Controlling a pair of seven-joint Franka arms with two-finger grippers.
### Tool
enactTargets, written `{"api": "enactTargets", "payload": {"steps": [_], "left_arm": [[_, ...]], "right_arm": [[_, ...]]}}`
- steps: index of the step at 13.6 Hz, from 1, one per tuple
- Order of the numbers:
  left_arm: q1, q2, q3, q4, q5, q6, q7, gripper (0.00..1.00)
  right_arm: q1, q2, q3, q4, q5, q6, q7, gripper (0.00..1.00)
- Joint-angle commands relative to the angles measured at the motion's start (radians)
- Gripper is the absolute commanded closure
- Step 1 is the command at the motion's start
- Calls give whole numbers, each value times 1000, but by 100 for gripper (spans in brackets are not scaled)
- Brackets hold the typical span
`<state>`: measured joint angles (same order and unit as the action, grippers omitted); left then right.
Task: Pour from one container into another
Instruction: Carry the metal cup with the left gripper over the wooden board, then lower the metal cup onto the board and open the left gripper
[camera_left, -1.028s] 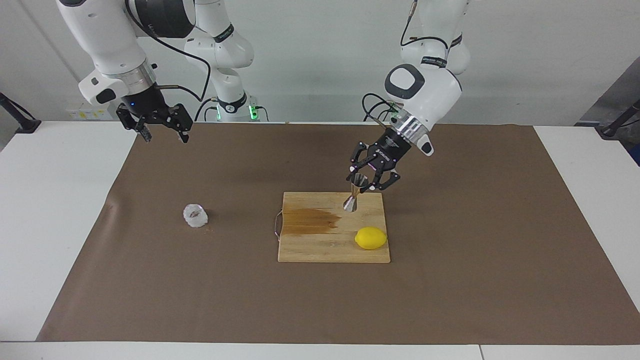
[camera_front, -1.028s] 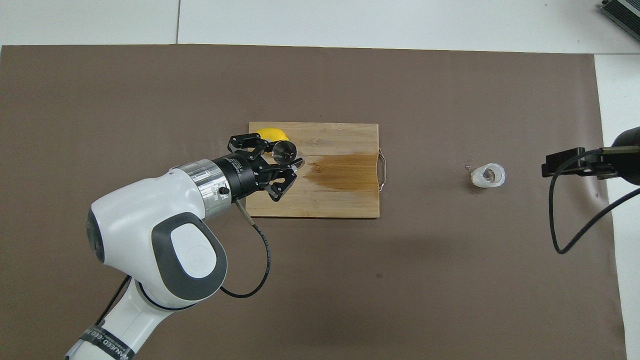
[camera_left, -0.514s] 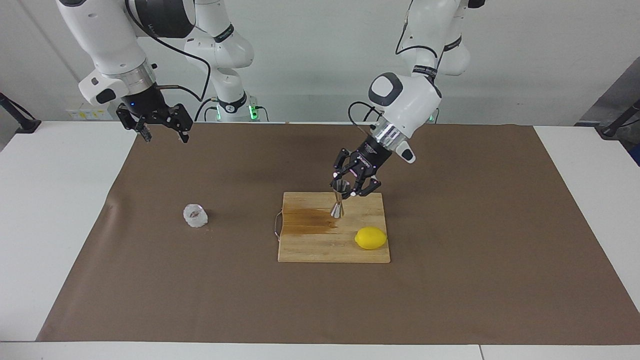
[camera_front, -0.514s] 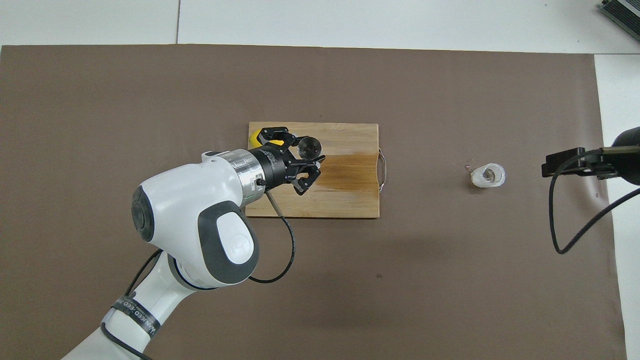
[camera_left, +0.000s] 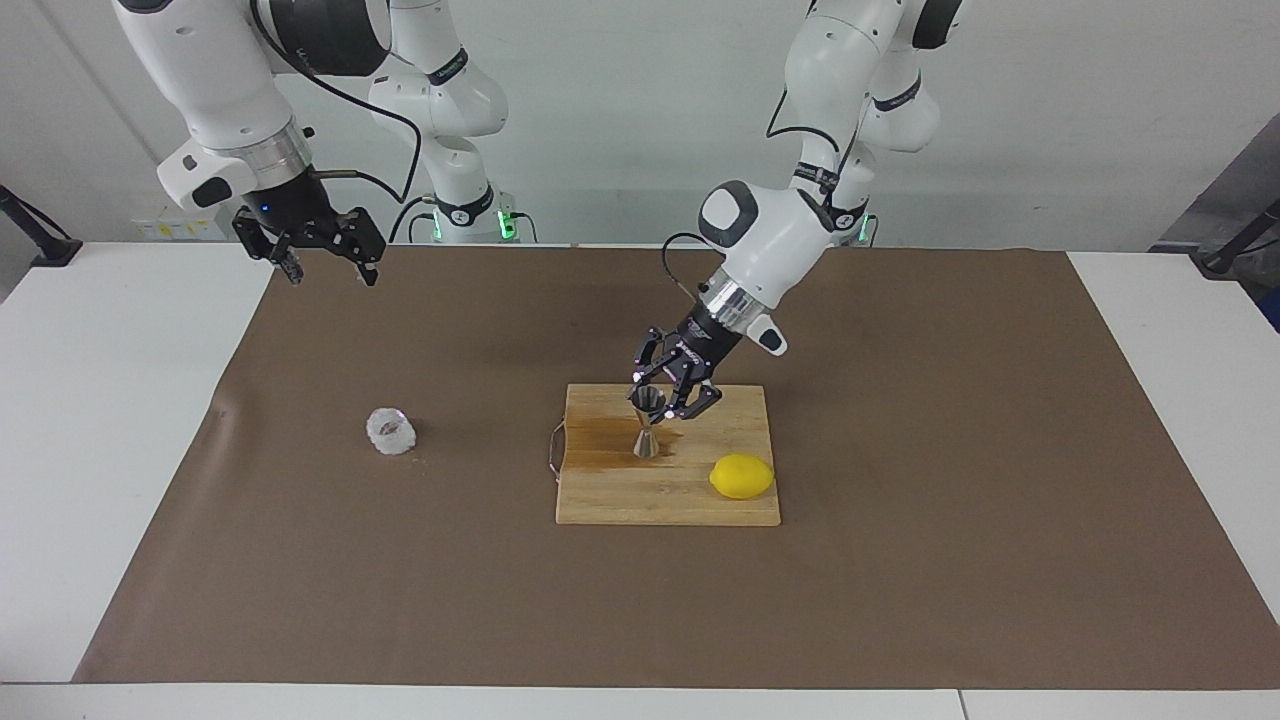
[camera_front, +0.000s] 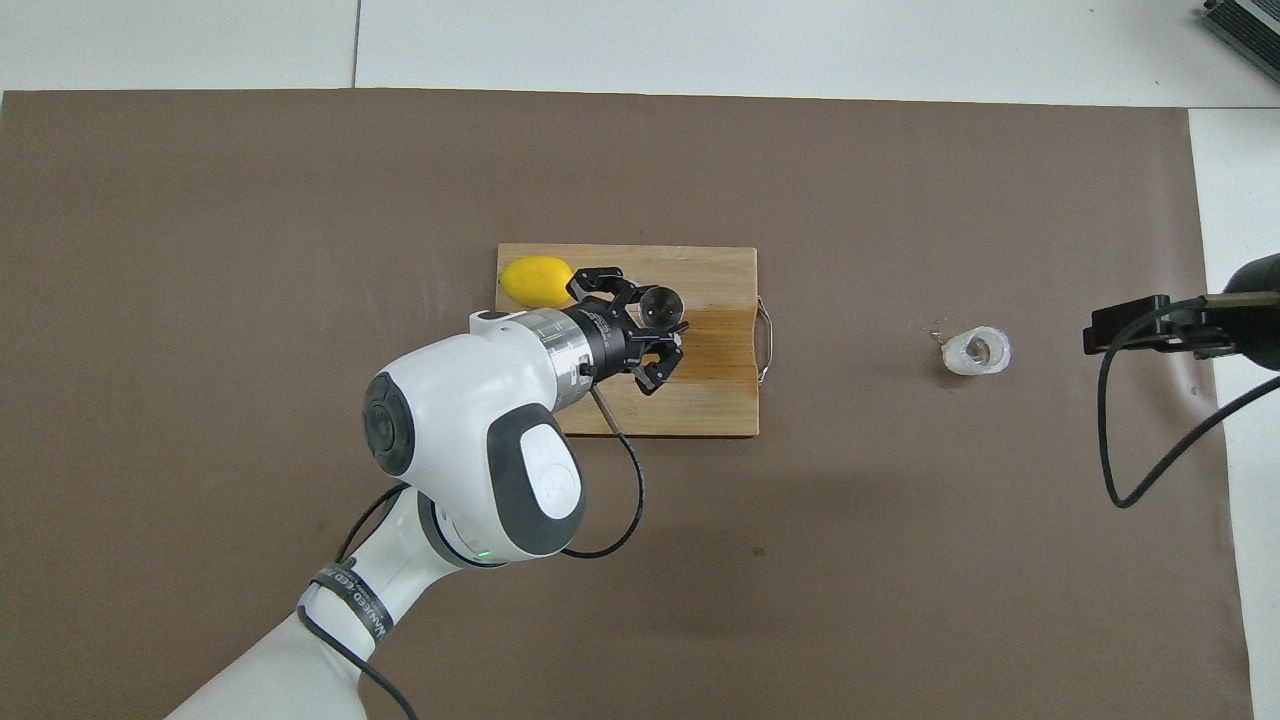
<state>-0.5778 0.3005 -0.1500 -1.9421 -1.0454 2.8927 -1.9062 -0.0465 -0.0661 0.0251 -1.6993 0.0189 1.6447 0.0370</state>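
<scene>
My left gripper (camera_left: 662, 398) is shut on the upper cone of a metal hourglass jigger (camera_left: 648, 428) and holds it upright over the stained middle of the wooden cutting board (camera_left: 650, 505). I cannot tell whether the jigger's foot touches the board. In the overhead view the left gripper (camera_front: 660, 325) holds the jigger (camera_front: 660, 304) beside the lemon. The small clear textured glass cup (camera_left: 391, 431) stands on the brown mat toward the right arm's end, also in the overhead view (camera_front: 976, 351). My right gripper (camera_left: 320, 265) waits open, raised over the mat's side edge beyond the cup, and shows in the overhead view (camera_front: 1130, 326).
A yellow lemon (camera_left: 742, 476) lies on the board's corner farther from the robots, toward the left arm's end, also in the overhead view (camera_front: 537, 281). The board (camera_front: 715, 268) has a dark wet stain and a wire handle facing the cup. A brown mat (camera_left: 900, 600) covers the table.
My left gripper has carried the jigger along the board toward the right arm's end and stood it more upright. The right arm, cup and lemon have not moved.
</scene>
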Motion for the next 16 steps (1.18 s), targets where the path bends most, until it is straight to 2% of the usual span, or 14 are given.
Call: {"api": "enactTargets", "payload": {"steps": [1,7,11,13,15,16], "left_arm": [[-30,19,7,18,16,19,-25,100],[-50,28,7,-6,31,13,-24,97],[-68,28,9,-20,34,19,-11,86],[-68,28,9,-20,34,20,-10,65],[-68,28,9,-23,34,20,-8,51],[-68,28,7,-23,34,20,-10,34]], "right_arm": [[-12,-3,6,9,-2,-19,-20,0],[-12,-3,6,9,-2,-19,-20,0],[-12,-3,6,9,-2,-19,-20,0],[-12,-3,6,9,-2,-19,-20,0],[-12,-3,6,9,-2,-19,-20,0],[-12,-3,6,9,-2,-19,-20,0]]}}
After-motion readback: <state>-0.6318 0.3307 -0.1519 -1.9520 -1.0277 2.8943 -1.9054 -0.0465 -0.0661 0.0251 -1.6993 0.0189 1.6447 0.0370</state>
